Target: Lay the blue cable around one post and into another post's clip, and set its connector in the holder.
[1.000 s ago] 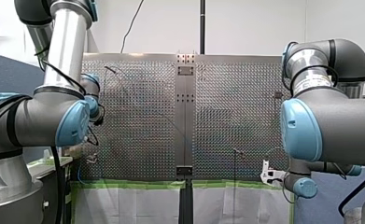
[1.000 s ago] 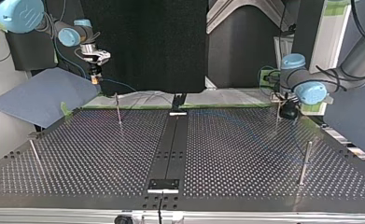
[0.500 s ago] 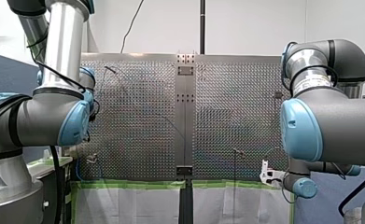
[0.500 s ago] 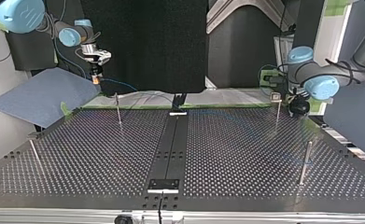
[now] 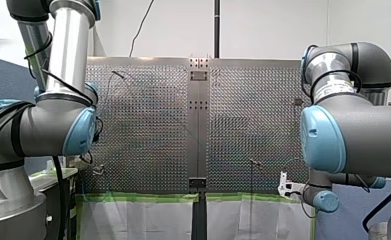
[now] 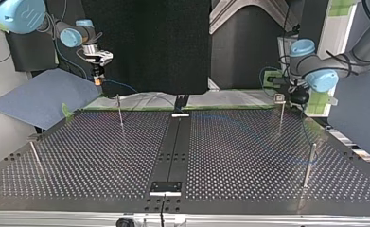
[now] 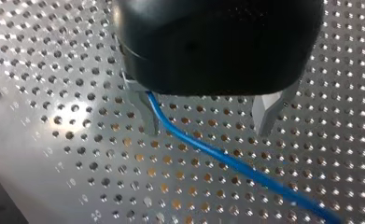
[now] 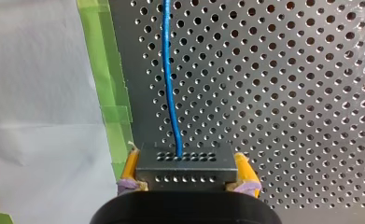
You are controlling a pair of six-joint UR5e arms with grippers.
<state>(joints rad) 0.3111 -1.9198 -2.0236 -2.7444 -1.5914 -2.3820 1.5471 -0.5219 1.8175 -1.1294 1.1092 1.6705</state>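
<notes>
Blue cable [image 8: 170,84] runs from connector [image 8: 186,170] clamped in right tool [image 8: 187,162].

Left gripper [image 7: 207,127] wide apart; right gripper [image 8: 187,162] (yellow pads [image 8: 130,164]) tight on connector [image 8: 186,171].

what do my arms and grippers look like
Both arms are grey with silver tubes and light blue joint caps: my left arm, with black cables along it, and my right arm. My left gripper has a rounded black body and bare metal fingers. My right gripper has a black body and yellow pads.
</notes>
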